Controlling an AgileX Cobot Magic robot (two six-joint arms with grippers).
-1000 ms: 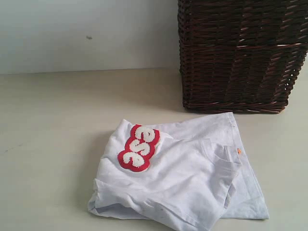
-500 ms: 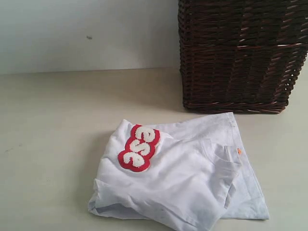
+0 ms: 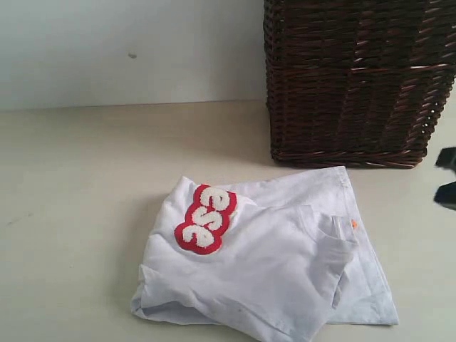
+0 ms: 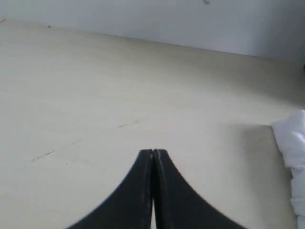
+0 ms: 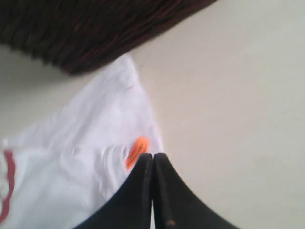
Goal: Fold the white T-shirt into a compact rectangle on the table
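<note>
At the right edge of the exterior view, your right gripper [image 5: 153, 156] came into sight where a moment before there was only table [image 3: 85, 178]. Its jaws were clenched on nothing, still well to the right of the orange tag [image 5: 136, 151] on the white T-shirt [image 3: 271, 263]. The shirt itself lay unmoved in a loose, uneven bundle just in front of the wicker basket [image 3: 356, 78]. Your left gripper [image 4: 153, 152] was likewise clenched and empty over the table beside it, so I judged the next fold was only being approached.
</note>
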